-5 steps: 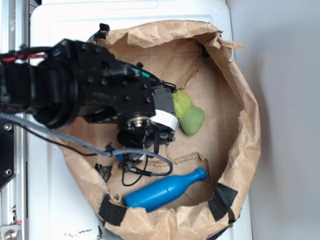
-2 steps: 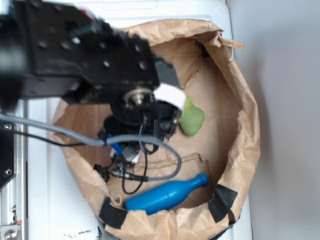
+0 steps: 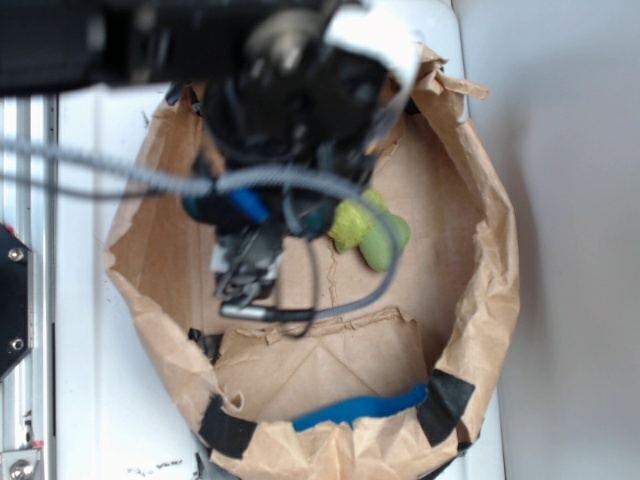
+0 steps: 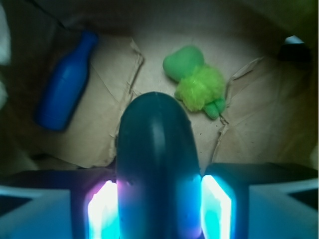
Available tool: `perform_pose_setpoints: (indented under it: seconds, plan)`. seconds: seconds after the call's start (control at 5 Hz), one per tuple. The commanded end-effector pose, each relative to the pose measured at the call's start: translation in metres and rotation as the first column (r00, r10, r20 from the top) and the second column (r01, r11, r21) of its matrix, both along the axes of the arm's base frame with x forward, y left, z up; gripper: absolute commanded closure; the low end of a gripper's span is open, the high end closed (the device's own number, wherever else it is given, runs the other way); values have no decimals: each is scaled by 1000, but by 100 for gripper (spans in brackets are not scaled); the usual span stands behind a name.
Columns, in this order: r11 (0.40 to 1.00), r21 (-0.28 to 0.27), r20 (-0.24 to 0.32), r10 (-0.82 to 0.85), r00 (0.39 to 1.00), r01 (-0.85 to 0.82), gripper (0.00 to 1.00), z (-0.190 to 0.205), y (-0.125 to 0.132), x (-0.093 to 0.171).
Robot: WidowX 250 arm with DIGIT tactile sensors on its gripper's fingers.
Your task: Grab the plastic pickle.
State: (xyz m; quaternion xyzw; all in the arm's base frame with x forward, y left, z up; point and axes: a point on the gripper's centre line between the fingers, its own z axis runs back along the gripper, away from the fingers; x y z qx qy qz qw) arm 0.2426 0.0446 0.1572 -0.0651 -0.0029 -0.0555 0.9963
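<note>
The smooth, glossy, dark green plastic pickle (image 4: 154,164) sits between the two glowing pads of the gripper (image 4: 158,209), which is clamped on its sides; the rounded end sticks out ahead of the pads, well above the brown paper floor of the crumpled paper bag (image 3: 490,290). It looks rigid and light, but the shiny curved skin is probably slippery, so a hold across the thick middle, as here, seems safer than one near a tapering end, where it might squirt out. In the exterior view the black arm (image 3: 200,40) reaches in from the left across the far rim of the bag, blurred, with its cables hanging over the bag's middle; the pickle itself is hard to pick out there. Below lie the fuzzy light-green plush toy (image 4: 199,84) and, to its left in the wrist view, the long blue bottle-shaped toy (image 4: 65,84), both apart from the pickle.
</note>
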Motion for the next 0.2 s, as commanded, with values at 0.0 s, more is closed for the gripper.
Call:
perform_pose_setpoints:
  seconds: [0.0]
  plan:
    - [991, 65, 26, 114, 993, -116, 100, 10, 9, 20]
